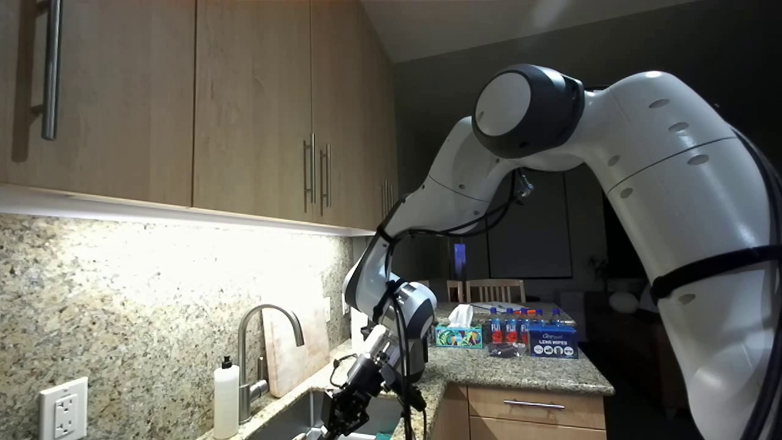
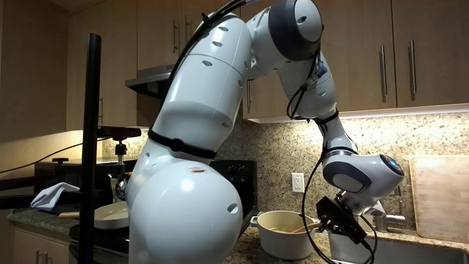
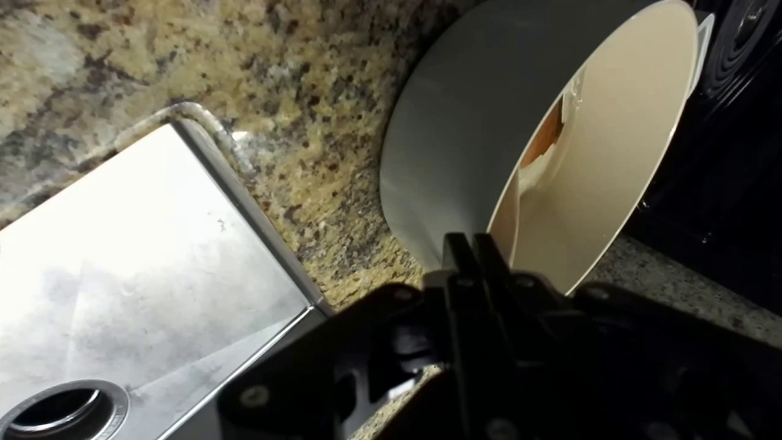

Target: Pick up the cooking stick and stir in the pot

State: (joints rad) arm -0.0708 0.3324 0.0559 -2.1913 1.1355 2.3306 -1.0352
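Pot (image 2: pixel 280 244) sits on a speckled counter (image 3: pixel 336 146) between sink (image 3: pixel 146 263) and stove (image 2: pixel 246 187), a wooden cooking stick (image 2: pixel 312 226) leaning across its rim. The gripper (image 3: pixel 471 239), jaws nearly together just beside the pot, is at the stick's upper end; whether it pinches the wood cannot be told. In an exterior view, a black cable (image 2: pixel 303 215) hangs in front of the pot; a faucet (image 1: pixel 242 342) and cutting board (image 2: pixel 439 198) stand farther from it, along the sink.
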